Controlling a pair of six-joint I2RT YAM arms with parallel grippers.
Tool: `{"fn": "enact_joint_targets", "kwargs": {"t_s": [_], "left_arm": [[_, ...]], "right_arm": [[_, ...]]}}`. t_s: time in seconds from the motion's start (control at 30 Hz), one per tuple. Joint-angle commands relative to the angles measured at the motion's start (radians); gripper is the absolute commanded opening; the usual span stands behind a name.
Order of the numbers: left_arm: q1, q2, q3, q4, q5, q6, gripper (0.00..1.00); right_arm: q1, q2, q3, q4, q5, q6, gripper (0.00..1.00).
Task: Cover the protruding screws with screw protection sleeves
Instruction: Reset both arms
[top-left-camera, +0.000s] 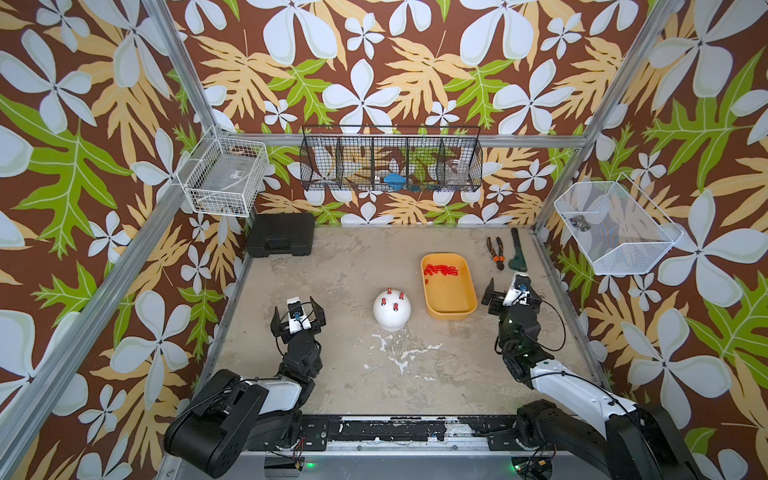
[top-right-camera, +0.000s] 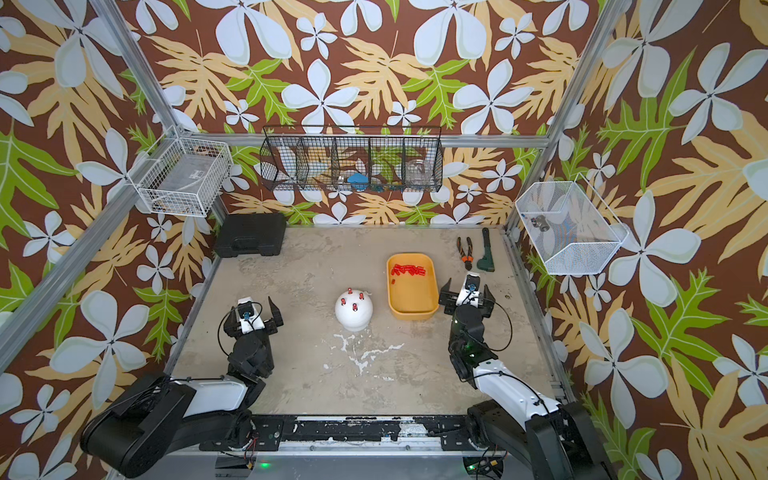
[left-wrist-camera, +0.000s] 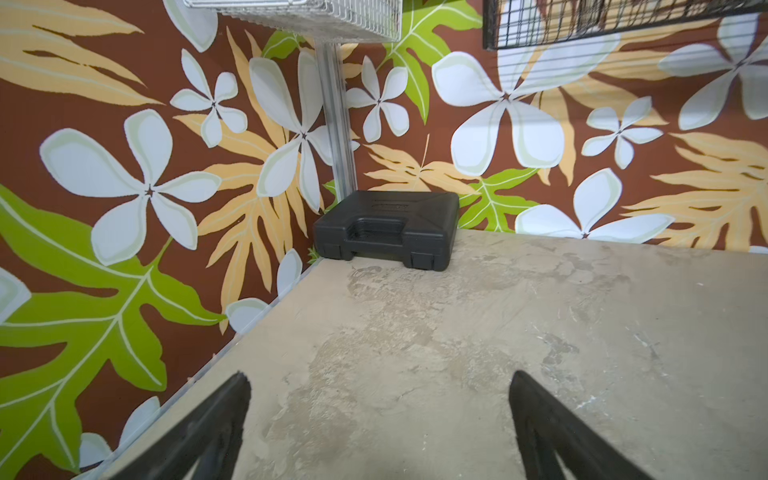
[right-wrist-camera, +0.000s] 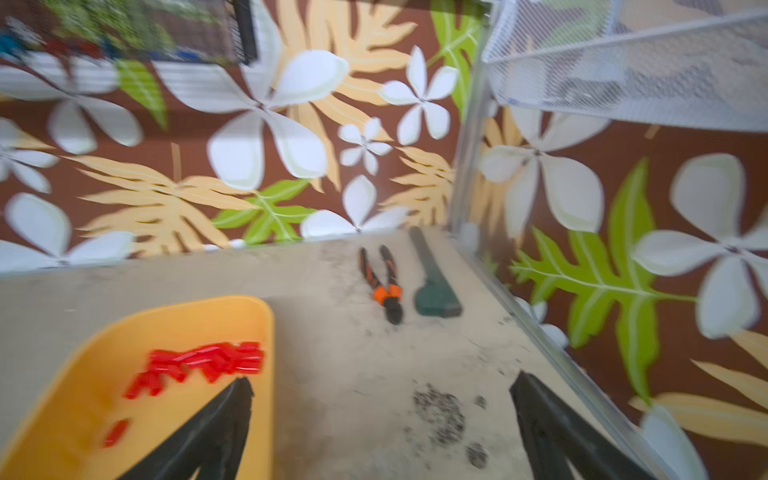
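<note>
Left gripper (left-wrist-camera: 380, 377): I see jaws spread, empty, above table (left-wrist-camera: 457, 332).
Right gripper (right-wrist-camera: 383, 379): spread, empty, just beside yellow tray (right-wrist-camera: 83, 374).
Sleeves (right-wrist-camera: 203, 361): heaped in that tray.
Screws (top-left-camera: 395, 307): red-tipped on dome (top-left-camera: 390, 321), top views only.

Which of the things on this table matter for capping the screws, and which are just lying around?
For the job: screws on the white dome; red sleeves in the yellow tray.
Lying about: orange-handled pliers; green-headed tool; black case.
</note>
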Motion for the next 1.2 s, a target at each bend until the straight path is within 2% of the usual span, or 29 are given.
{"fn": "enact_joint_targets", "kwargs": {"t_s": [0.0,0.07,0.13,0.2,0.23,0.27,0.33,0.37,0.4,0.43,0.47,0.5,0.53,0.6,0.63,0.67,0.73,0.77,0.8,0.87,0.97,1.17], "left_arm": [[0.036,0.03,0.027,0.041,0.067,-0.037,0.98],[0.086,0.077,0.029,0.069,0.181,-0.093,0.98],[0.122,0.17,0.04,0.173,0.196,-0.084,0.97],[0.129,0.11,0.059,0.023,0.215,-0.133,0.97],[0.139,0.096,0.043,0.043,0.254,-0.138,0.96],[0.141,0.115,-0.011,0.166,0.281,-0.118,0.96],[0.139,0.194,-0.117,0.432,0.399,-0.079,0.99],[0.128,0.266,-0.127,0.526,0.412,-0.057,1.0],[0.114,0.274,-0.091,0.489,0.395,-0.019,1.0],[0.121,0.261,-0.084,0.451,0.406,-0.031,1.0],[0.127,0.241,-0.068,0.4,0.353,-0.064,1.0],[0.129,0.227,-0.041,0.335,0.335,-0.075,1.0],[0.145,0.217,-0.007,0.255,0.33,-0.096,1.0],[0.186,0.199,0.075,0.072,0.342,-0.147,1.0],[0.215,0.195,0.103,0.005,0.388,-0.169,1.0],[0.243,0.192,0.106,-0.008,0.438,-0.185,1.0],[0.244,0.192,0.107,-0.01,0.438,-0.186,1.0],[0.244,0.193,0.107,-0.01,0.438,-0.186,1.0],[0.244,0.192,0.107,-0.01,0.439,-0.186,1.0],[0.245,0.193,0.107,-0.01,0.438,-0.186,1.0],[0.248,0.196,0.112,-0.015,0.449,-0.184,1.0],[0.299,0.192,0.131,-0.061,0.575,-0.202,1.0]], "right_arm": [[-0.016,0.062,-0.04,0.137,0.099,-0.063,1.0],[-0.018,0.15,-0.057,0.254,0.136,-0.073,1.0],[-0.018,0.244,-0.078,0.39,0.122,-0.115,1.0],[-0.018,0.343,-0.107,0.568,0.116,-0.123,1.0],[-0.022,0.39,-0.121,0.64,0.099,-0.123,1.0],[-0.02,0.436,-0.123,0.723,0.108,-0.155,0.99],[-0.01,0.417,-0.123,0.671,0.105,-0.15,0.99],[-0.015,0.398,-0.147,0.691,0.085,-0.137,1.0],[-0.016,0.391,-0.181,0.748,0.066,-0.138,0.99],[-0.017,0.395,-0.223,0.836,0.041,-0.143,0.99],[-0.022,0.411,-0.234,0.88,0.033,-0.15,1.0],[-0.025,0.424,-0.215,0.859,0.026,-0.154,1.0],[-0.043,0.421,-0.169,0.742,-0.01,-0.142,1.0],[-0.146,0.375,-0.042,0.396,-0.191,-0.026,0.98],[-0.202,0.371,-0.006,0.324,-0.282,0.02,0.97],[-0.206,0.374,-0.029,0.381,-0.289,0.01,0.98],[-0.205,0.395,-0.083,0.476,-0.326,0.003,0.98],[-0.2,0.44,-0.117,0.626,-0.338,-0.025,0.96],[-0.183,0.456,-0.134,0.677,-0.337,-0.052,1.0],[-0.171,0.434,-0.114,0.594,-0.317,-0.054,1.0],[-0.18,0.443,-0.113,0.61,-0.314,-0.046,1.0],[-0.18,0.439,-0.117,0.615,-0.313,-0.046,1.0]]}}
